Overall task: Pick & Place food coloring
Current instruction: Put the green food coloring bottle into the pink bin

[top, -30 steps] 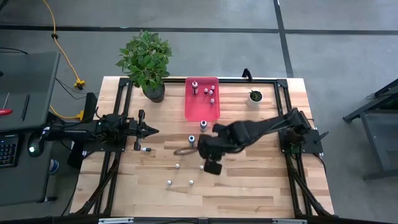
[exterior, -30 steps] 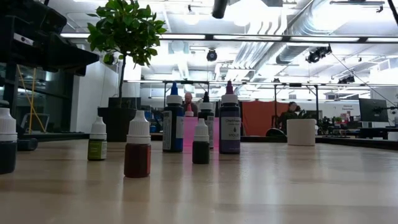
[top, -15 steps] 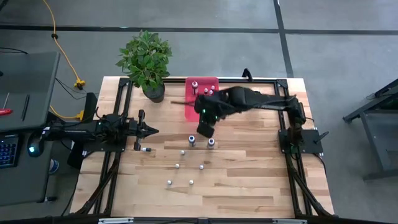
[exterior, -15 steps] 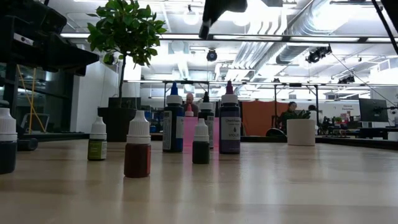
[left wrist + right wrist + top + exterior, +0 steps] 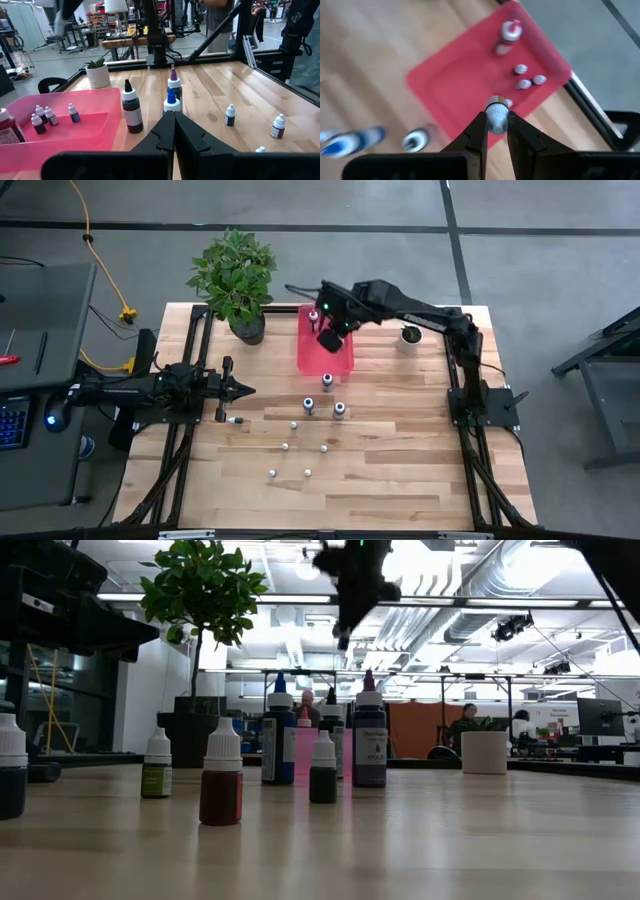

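The surface (image 5: 400,470) lies under me, pale wood planks inside a dark frame. My right arm reaches far across it, and well off to the far side of my right hand (image 5: 328,338) stands the big leafy plant (image 5: 235,275) in its dark pot. Straight below that hand lies the pink tray (image 5: 325,358), open and shallow. It holds one taller bottle (image 5: 508,35) with a red body and three small white-capped bottles (image 5: 528,81) clustered close together, all on the tray's far half, and a fourth small one a little apart.

My right hand hangs above the tray, not touching it, with its two fingers (image 5: 476,134) clamped on a small capped bottle (image 5: 496,115); the bottle's pale cap pokes out between the fingertips.

My left hand (image 5: 243,390) waits low over the surface, well apart from the tray, its fingers pressed together and holding nothing. Just ahead of it stand three taller bottles: a dark one (image 5: 130,106), a blue-tipped one (image 5: 171,101) and a purple-tipped one (image 5: 174,81). Beyond them, toward the surface's near edge, more tiny bottles (image 5: 296,448) stand scattered, each apart from the others.

Near my right arm's elbow, past the tray, sits a small white pot (image 5: 410,339) with a green plant. In the room behind, people (image 5: 467,723) show far off.
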